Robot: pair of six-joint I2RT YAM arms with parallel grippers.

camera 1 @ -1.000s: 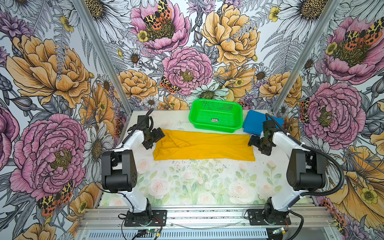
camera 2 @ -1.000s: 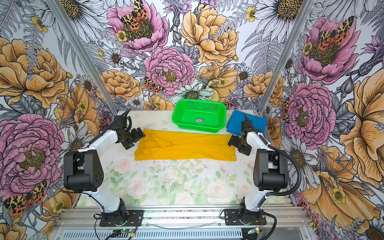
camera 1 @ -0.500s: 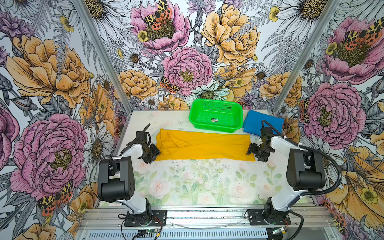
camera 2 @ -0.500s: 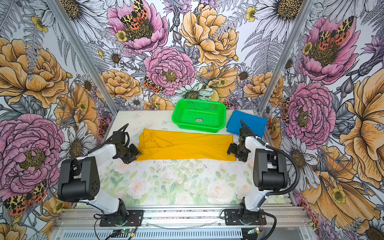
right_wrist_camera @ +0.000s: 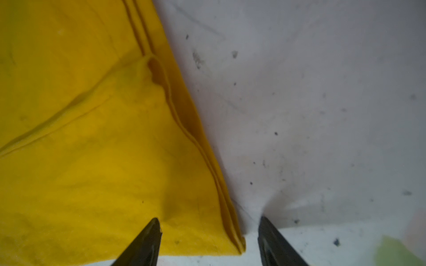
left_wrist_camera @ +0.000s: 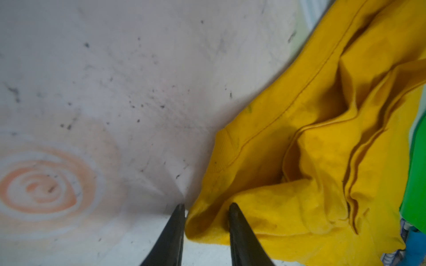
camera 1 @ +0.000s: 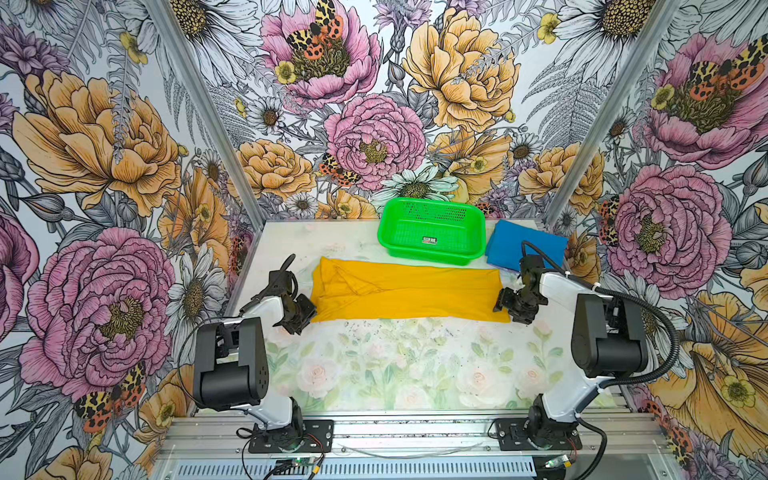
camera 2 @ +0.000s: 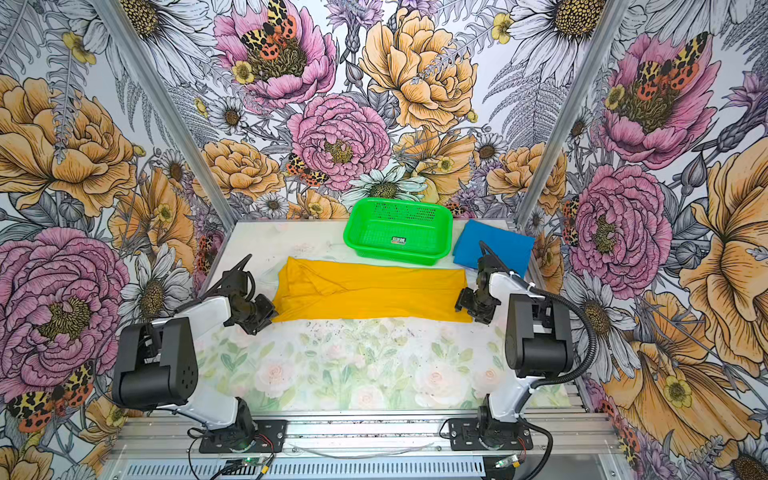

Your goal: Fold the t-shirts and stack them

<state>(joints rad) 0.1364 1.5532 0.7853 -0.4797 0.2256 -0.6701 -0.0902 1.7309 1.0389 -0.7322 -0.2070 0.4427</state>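
1. The mustard-yellow t-shirt is lying as a long folded band on the table, just in front of the green basket. The blue t-shirt is sitting folded just beside the basket, on the right arm's side.
2. The left gripper is straddling the band's corner farthest from the basket on its own side. Its jaws are standing partly open with loose cloth between them, and they are not pinching yet.
3. The right gripper is straddling the matching corner, jaws apart: one fingertip is on the cloth, the other on bare table just beside the layered edge. It is grasping nothing yet.
4. The step in hand is probably taking both corners for the next fold. The right jaws should be catching every stacked layer, not only the top one.
5. Both pinches should be firm before lifting. Raising evenly and keeping the band taut should avoid dragging the basket.
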